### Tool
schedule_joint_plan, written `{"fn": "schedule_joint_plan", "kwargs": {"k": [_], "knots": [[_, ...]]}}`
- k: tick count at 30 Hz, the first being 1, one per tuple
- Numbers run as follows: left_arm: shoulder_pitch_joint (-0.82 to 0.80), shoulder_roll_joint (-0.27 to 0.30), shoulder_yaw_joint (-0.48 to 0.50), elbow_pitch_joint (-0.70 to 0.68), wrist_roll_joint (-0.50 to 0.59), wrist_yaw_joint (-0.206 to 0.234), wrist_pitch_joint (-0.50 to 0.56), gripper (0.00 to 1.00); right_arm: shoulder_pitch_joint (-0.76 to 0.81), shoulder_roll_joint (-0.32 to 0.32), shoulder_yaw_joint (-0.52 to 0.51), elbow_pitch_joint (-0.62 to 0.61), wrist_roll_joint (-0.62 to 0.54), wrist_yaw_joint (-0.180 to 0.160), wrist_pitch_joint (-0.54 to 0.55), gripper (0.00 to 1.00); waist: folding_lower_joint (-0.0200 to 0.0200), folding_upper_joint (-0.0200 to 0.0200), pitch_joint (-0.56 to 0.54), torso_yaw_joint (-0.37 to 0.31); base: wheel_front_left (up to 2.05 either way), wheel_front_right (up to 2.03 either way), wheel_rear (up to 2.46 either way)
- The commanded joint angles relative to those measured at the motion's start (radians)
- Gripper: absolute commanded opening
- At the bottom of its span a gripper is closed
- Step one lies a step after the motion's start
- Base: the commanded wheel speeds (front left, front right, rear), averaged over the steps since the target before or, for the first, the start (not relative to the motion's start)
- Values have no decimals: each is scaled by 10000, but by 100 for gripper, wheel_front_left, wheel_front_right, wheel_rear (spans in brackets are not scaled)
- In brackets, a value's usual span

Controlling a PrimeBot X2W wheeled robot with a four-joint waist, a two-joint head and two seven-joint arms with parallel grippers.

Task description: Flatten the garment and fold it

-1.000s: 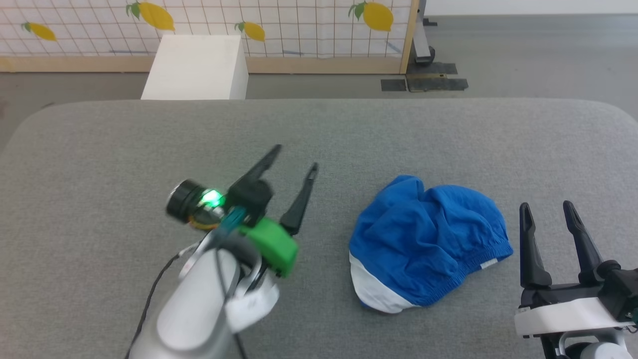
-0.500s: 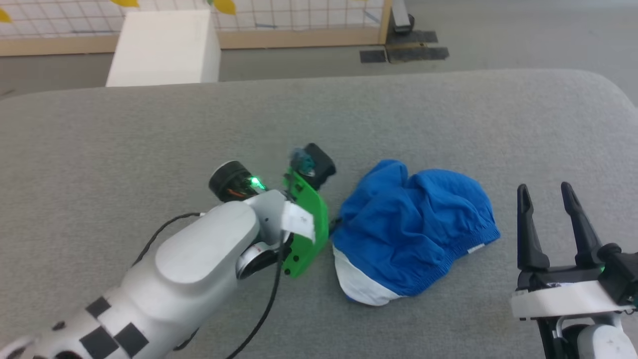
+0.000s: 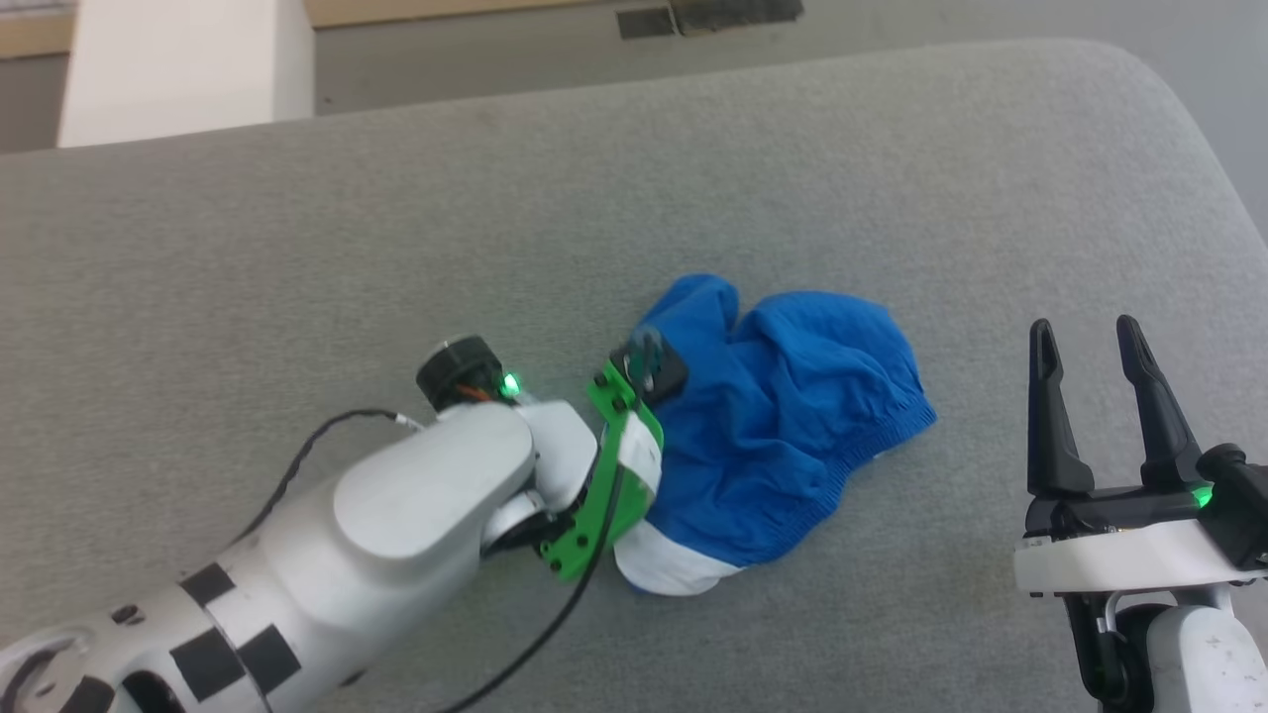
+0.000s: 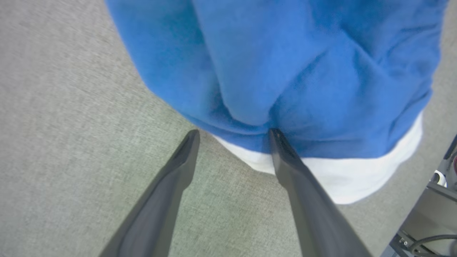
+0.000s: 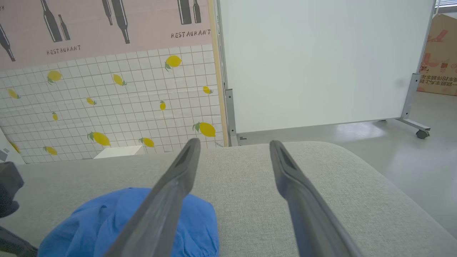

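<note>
The crumpled bright blue fabric shorts [image 3: 783,416] with a white band [image 4: 357,178] along one edge lie bunched on the grey upholstered surface [image 3: 396,248], directly under the left gripper [image 4: 234,131]. Its two long dark fingers stand spread apart, pointing down at the near edge of the shorts. One fingertip [image 4: 275,137] meets the fabric where blue joins white, while the other sits over bare grey cloth just beside the hem. The wrist view is blurred, so it may be pressing in or only touching. Nothing is clamped between the fingers. The right gripper [image 3: 1084,325] is open and empty, with the shorts well off to its left.
</note>
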Motion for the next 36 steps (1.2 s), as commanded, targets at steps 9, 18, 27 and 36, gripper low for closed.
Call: {"fn": "schedule_joint_plan", "kwargs": {"k": [9,18,27,36], "knots": [[472,533,-33,-880,158,-36,-22,0,-279,-3,-104,60,138,-15,-49,100,-1,0,440,-113,0,0,0],[44,1395,429,-845,-880,-36,-3903,0,69,-3,-239,74,-83,-15,-49,100,-1,0,-356,846,0,0,0],[1810,2981,2033,-714,-1831,1205,-6763,0,494,-3,-265,64,-258,-15,-49,100,-1,0,-1009,1749,0,0,0],[4393,3815,2353,-689,-2562,2863,-7978,0,687,-3,-186,79,-324,-15,-49,100,-1,0,-1065,2173,0,0,0]]}}
